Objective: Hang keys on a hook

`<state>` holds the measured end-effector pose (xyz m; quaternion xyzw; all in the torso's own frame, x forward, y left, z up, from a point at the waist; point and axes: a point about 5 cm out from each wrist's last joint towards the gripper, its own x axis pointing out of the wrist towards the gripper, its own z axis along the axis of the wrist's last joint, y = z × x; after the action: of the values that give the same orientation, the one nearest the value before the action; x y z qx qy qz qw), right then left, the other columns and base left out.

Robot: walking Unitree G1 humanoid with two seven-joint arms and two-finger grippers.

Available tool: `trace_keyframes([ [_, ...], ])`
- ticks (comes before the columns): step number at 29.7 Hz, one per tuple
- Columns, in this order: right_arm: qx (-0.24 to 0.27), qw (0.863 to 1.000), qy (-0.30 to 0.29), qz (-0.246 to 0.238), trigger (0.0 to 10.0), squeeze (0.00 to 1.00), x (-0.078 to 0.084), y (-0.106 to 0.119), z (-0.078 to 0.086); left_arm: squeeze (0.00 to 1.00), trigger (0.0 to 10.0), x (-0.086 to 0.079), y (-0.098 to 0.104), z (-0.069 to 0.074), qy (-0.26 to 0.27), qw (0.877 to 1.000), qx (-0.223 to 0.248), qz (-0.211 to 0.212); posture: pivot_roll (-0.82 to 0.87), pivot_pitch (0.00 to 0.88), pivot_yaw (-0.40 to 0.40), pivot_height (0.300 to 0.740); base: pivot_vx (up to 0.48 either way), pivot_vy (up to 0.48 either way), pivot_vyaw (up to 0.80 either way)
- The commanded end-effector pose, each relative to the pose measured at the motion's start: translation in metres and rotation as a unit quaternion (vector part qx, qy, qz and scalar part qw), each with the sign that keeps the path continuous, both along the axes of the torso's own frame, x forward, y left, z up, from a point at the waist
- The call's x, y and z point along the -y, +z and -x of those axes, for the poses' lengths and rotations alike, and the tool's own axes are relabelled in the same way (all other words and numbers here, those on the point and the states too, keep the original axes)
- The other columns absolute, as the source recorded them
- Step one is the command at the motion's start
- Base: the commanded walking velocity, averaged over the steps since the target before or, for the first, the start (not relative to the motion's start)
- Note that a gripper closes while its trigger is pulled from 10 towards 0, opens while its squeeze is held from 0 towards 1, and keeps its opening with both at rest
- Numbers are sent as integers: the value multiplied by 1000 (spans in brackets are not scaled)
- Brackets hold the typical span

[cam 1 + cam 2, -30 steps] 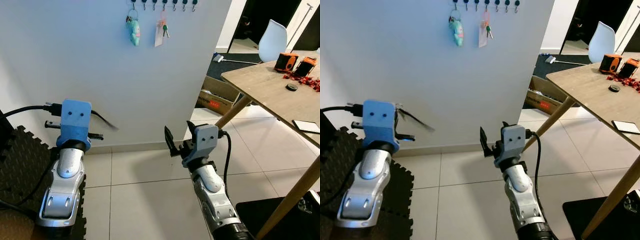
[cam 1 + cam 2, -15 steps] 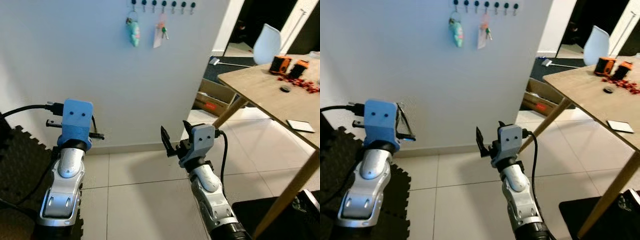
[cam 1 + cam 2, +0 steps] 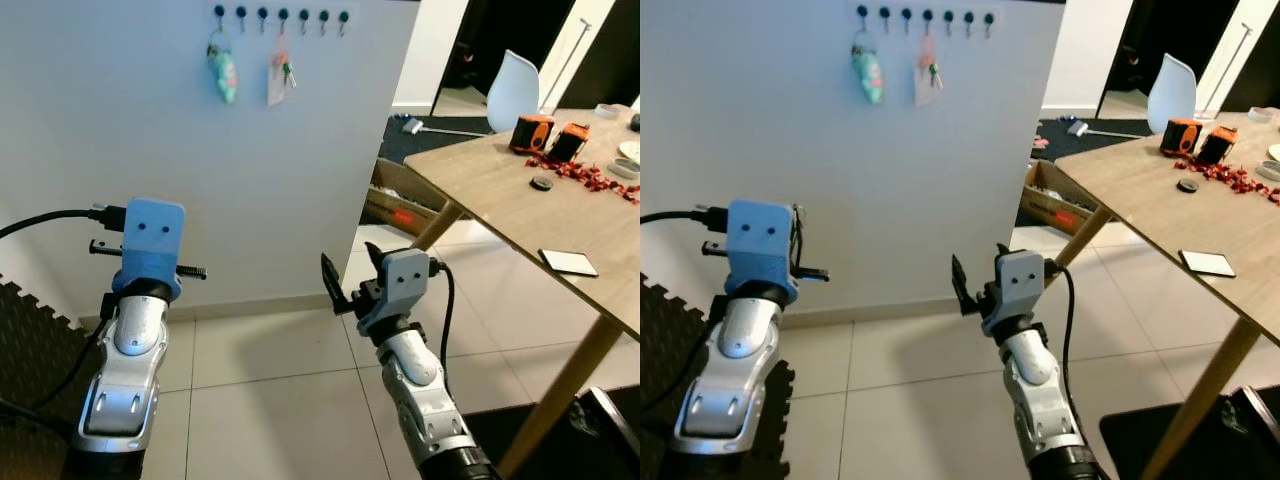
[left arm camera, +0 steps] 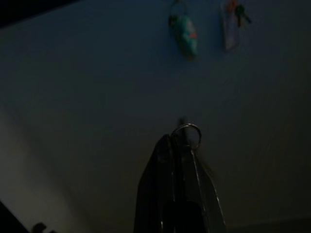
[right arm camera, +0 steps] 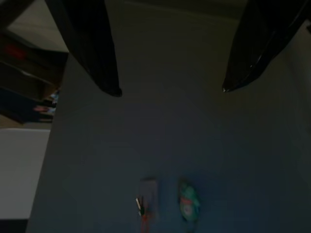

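High on the white wall (image 3: 120, 120) the hooks (image 3: 282, 14) wait, well above the left gripper (image 4: 181, 141), closed on the keys (image 4: 187, 133), and the spread-fingered right gripper (image 3: 348, 277), so hanging is not yet done.

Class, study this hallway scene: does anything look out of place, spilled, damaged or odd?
Red bits lie scattered on the wooden table by two orange devices, like a spill. An open cardboard box sits on the floor beyond the wall.
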<state>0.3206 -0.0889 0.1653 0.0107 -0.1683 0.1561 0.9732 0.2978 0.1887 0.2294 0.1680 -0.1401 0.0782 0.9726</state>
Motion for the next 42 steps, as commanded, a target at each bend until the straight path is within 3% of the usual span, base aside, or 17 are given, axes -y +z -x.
trace_keyframes([
  [1, -6, 1000, -1, -7, 10000, 0, 0, -3, 1, 0, 10000, -2, -3, 0, 6, 1000, -8, -6, 207, 133, -42, 740, 0, 0, 0],
  [21, -4, 1000, 2, -7, 10000, 0, -1, -3, 2, 0, 10000, 0, -1, 2, -3, 1000, 4, -21, 207, 142, -41, 740, 38, 0, 0],
  [42, -7, 1000, 3, -4, 10000, 0, -2, -4, 2, 0, 10000, 2, 1, 2, -11, 1000, 11, -21, 208, 143, -40, 740, 463, 0, 0],
])
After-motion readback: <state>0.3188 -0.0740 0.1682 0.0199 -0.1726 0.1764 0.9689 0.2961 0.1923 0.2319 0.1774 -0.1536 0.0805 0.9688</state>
